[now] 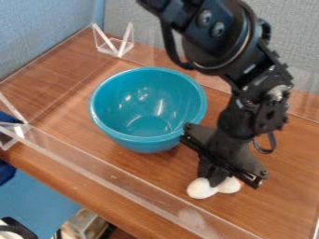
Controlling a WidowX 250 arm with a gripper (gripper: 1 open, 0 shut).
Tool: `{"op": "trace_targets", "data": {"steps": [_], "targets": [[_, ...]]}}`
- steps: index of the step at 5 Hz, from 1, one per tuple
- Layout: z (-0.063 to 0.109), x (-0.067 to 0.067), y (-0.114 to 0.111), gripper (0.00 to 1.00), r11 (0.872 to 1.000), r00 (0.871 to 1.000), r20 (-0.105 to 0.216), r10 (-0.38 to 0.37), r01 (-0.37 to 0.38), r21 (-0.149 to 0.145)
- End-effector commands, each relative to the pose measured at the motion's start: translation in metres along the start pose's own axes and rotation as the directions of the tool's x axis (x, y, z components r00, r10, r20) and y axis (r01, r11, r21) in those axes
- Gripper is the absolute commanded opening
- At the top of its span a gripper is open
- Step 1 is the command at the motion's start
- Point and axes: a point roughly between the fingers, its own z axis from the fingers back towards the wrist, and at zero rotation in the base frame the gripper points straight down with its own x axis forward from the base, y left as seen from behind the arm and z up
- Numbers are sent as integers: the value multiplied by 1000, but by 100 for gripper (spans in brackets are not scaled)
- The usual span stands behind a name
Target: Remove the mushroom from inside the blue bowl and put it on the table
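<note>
1. No mushroom can be made out inside the blue bowl (147, 141); the mushroom is at the pincer's tips.
2. White lobes (201, 189) are seen at the pincer's tips, those of the mushroom.
3. The pincer (215, 175) is closed narrow, low over the table (140, 166), right of the bowl.

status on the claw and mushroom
claw shut and low over table, mushroom mostly hidden at its tips, pale part showing, grip unclear; bowl upright beside arm
</note>
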Motion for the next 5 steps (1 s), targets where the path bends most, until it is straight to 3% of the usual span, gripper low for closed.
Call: {"op": "trace_targets", "data": {"steps": [1,2,4,5], "targets": [[-9,6,15,0,998,998,12,60,-61,19],[-5,7,14,0,997,998,19,65,-66,29],[-3,17,13,0,983,984,1,178,-177,56],[-8,18,4,0,995,996,21,83,-84,46]]}}
